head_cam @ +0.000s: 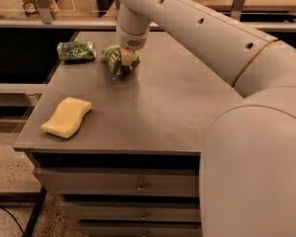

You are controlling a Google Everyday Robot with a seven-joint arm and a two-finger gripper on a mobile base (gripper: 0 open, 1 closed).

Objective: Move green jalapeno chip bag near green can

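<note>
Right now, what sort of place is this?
Likely an office break area or lab: drawer counter, shelving behind, sponge. The gripper holds the green jalapeno chip bag near the green can.

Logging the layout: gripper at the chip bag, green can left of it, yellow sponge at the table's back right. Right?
No: the camera view shows the yellow sponge at the table's front left. The gripper is at the chip bag, green can left of it.
</note>
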